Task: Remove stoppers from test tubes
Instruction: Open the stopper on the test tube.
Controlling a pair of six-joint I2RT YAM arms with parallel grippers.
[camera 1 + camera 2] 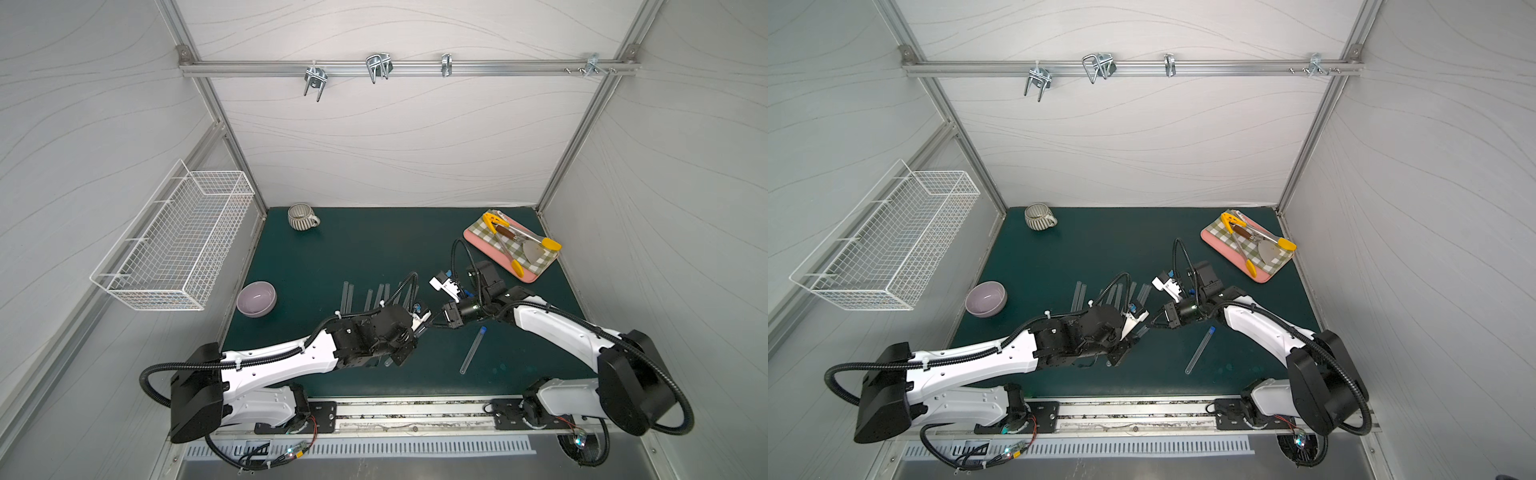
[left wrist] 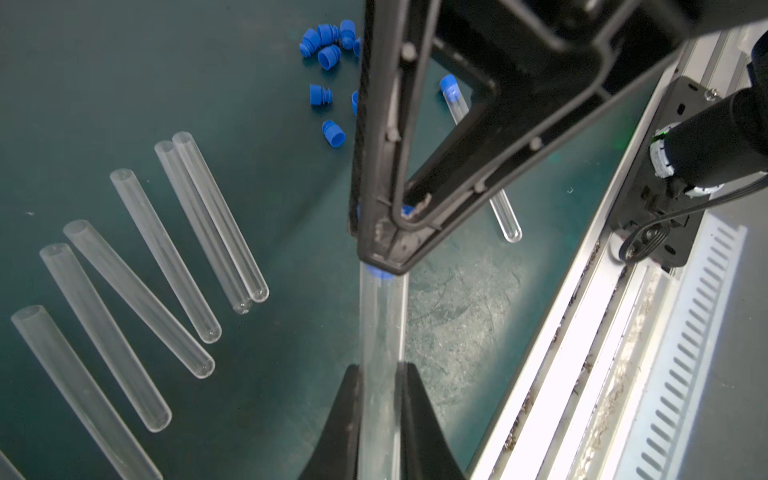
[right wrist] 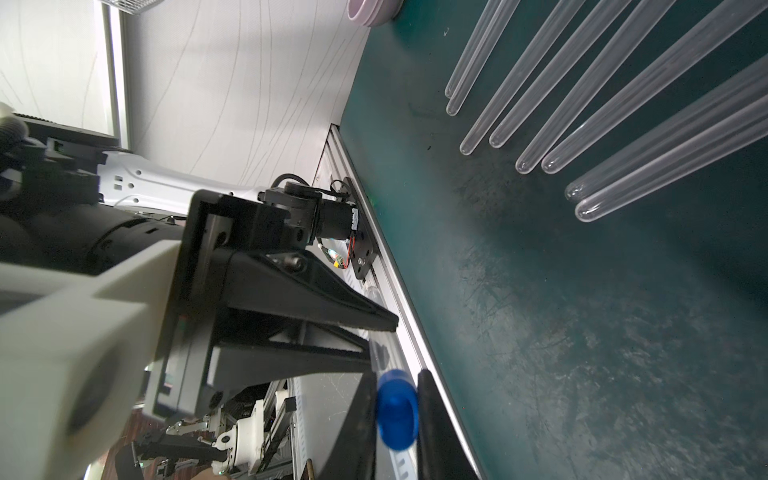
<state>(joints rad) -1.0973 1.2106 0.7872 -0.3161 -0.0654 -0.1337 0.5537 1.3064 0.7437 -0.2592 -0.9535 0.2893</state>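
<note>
Stopper, bright blue, sits pinched between the two fingers of the right gripper, whose jaws are closed onto it. It looks to be seated in the mouth of a clear tube, though the black fingertips cover most of the join, so that is hard to tell for sure. The left gripper is clamped on that same tube farther down its length, so the tube spans the short gap between the two grippers, off the green mat. In both top views the two grippers meet nearly tip to tip over the mat. Off to one side of the left gripper, on the mat, lie the open tubes, roughly side by side, mouths bare. Partly hidden behind the right gripper is a small scatter of loose stoppers. Near the right gripper, on the side toward the robot's base, a capped tube lies alone on the mat with its own blue plug in place.
</note>
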